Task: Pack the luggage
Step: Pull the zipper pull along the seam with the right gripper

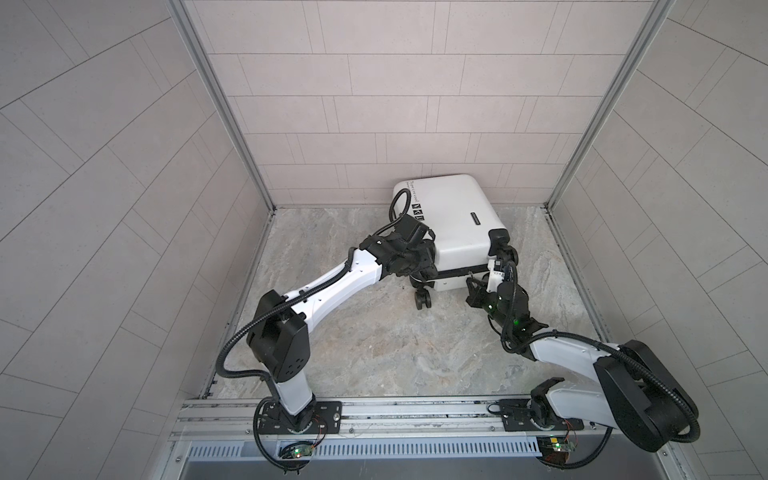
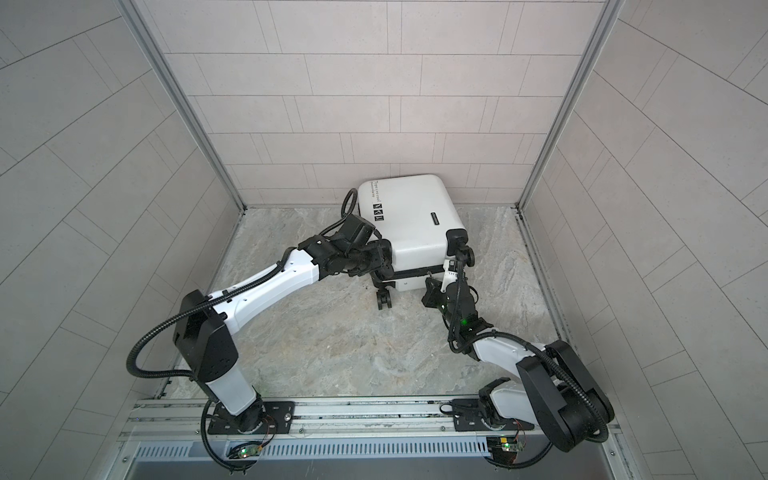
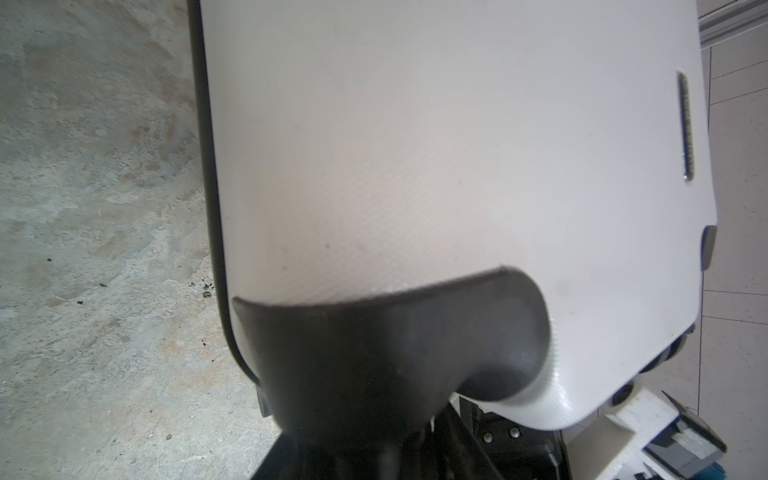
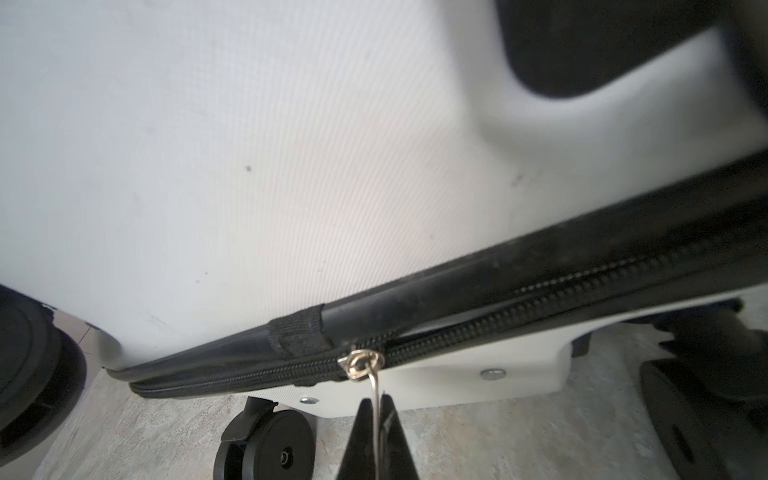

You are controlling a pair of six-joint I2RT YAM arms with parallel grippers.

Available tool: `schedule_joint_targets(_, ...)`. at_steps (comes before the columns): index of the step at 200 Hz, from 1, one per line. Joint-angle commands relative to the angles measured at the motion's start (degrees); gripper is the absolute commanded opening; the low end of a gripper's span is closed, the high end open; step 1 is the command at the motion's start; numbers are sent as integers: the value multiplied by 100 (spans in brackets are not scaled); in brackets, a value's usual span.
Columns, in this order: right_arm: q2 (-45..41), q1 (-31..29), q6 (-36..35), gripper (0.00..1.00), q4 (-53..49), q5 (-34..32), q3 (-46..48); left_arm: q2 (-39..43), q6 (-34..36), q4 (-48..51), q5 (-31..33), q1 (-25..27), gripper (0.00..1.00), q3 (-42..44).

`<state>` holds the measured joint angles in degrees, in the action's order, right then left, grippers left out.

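Note:
The luggage (image 1: 451, 216) (image 2: 411, 220), a small white hard-shell suitcase, lies flat at the back of the table with its printed face up and its black wheels toward me. My left gripper (image 1: 420, 264) (image 2: 379, 266) is closed round the black wheel housing (image 3: 374, 345) at the near-left corner; its fingers are lost in the dark there. My right gripper (image 4: 376, 411) (image 1: 471, 283) (image 2: 429, 286) is shut on the thin metal zipper pull (image 4: 375, 386) hanging from the slider (image 4: 359, 362). The black zipper (image 4: 540, 291) runs along the seam on the near side.
The marbled tabletop (image 1: 374, 332) is walled in by tiled panels (image 1: 374, 104) on three sides, and the suitcase almost touches the back one. A caster wheel (image 1: 422, 300) (image 4: 270, 451) sticks out toward me. A metal rail (image 1: 415, 415) with both arm bases runs along the front edge.

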<state>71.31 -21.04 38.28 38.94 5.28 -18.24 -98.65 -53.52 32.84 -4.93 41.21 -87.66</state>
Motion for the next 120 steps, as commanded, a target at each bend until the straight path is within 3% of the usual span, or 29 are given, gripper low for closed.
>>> schedule_joint_targets(1,-113,214,76,0,-331,-487,197,404,138,602,344,-131,0,117)
schedule_joint_targets(120,-379,506,76,0,-532,-492,383,435,121,546,334,-132,0,179)
